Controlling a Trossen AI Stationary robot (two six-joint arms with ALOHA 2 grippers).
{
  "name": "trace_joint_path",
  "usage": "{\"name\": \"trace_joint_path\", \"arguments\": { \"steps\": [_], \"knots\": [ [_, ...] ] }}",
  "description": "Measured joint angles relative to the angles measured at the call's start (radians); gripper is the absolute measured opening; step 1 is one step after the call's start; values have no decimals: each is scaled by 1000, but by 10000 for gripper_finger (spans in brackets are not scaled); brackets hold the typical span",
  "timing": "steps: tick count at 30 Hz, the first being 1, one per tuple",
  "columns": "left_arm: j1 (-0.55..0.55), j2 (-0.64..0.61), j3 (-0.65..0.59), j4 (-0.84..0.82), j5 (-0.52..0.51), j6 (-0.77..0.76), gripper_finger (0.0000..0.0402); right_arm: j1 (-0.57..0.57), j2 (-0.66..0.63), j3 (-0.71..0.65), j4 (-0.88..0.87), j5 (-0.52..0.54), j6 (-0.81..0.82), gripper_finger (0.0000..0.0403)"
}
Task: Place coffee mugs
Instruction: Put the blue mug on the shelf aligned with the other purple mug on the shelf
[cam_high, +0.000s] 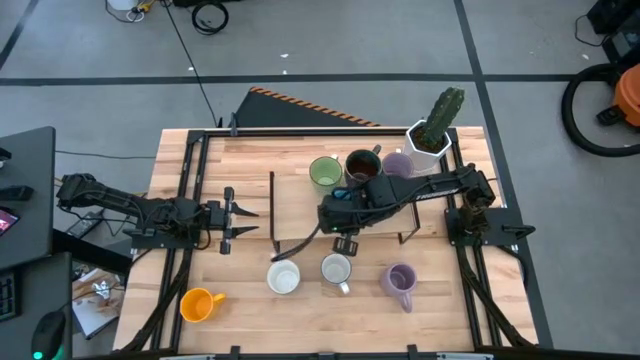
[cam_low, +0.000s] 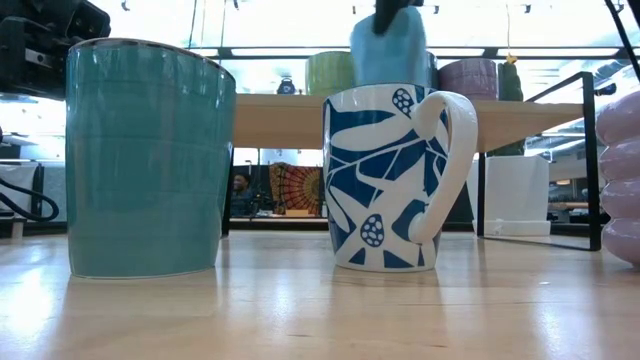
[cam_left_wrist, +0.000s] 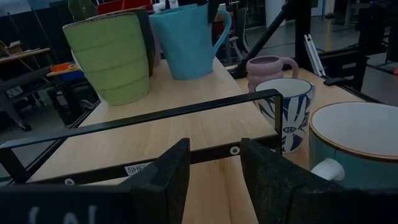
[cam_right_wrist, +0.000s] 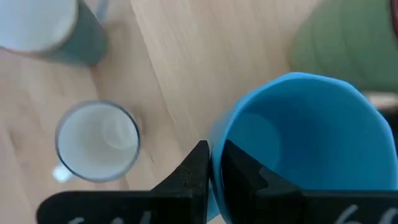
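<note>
The right tool (cam_right_wrist: 212, 163) pinches the rim of the blue mug (cam_right_wrist: 298, 143), probably to set it on the shelf beside the green mug (cam_left_wrist: 111, 57). The left tool (cam_left_wrist: 214, 180) waits far off over the desk (cam_high: 250, 310), fingers apart, holding nothing.

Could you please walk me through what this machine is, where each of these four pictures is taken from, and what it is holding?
It is a robot with two dark arms at a wooden table, each ending in a two-finger tool. One picture looks straight down, one looks level across the tabletop, and two come from cameras on the wrists. The right tool is shut on the rim of a blue mug, beside a green mug and a dark brown mug on a raised shelf. The left tool waits open at the left. In front stand a teal mug, a blue-patterned white mug, a lavender mug and an orange mug.
</note>
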Motion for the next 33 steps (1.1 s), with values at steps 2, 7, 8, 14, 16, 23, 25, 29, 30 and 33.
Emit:
{"name": "trace_joint_path", "arguments": {
  "steps": [2,7,8,14,16,23,25,29,30,33],
  "knots": [
    [0,0,0,-1,0,0,148,17,-2,0,-43,23,29,39],
    [0,0,0,-5,0,6,148,64,-17,-4,-100,55,80,38],
    [0,0,0,-4,0,7,148,71,-22,-7,-94,54,80,38],
    [0,0,0,-1,0,9,148,107,-47,-30,-96,66,135,38],
    [0,0,0,-1,0,10,148,117,-53,-30,-94,79,138,38],
    [0,0,0,-1,0,19,148,141,-107,-94,-95,109,169,38],
    [0,0,0,-1,0,21,148,141,-141,-147,-96,114,201,37],
    [0,0,0,-2,0,21,148,145,-220,-249,-95,128,273,37],
    [0,0,0,-2,0,21,148,147,-243,-274,-92,136,290,37],
    [0,0,0,-2,0,36,148,151,-305,-359,-65,136,318,37]
  ]
}}
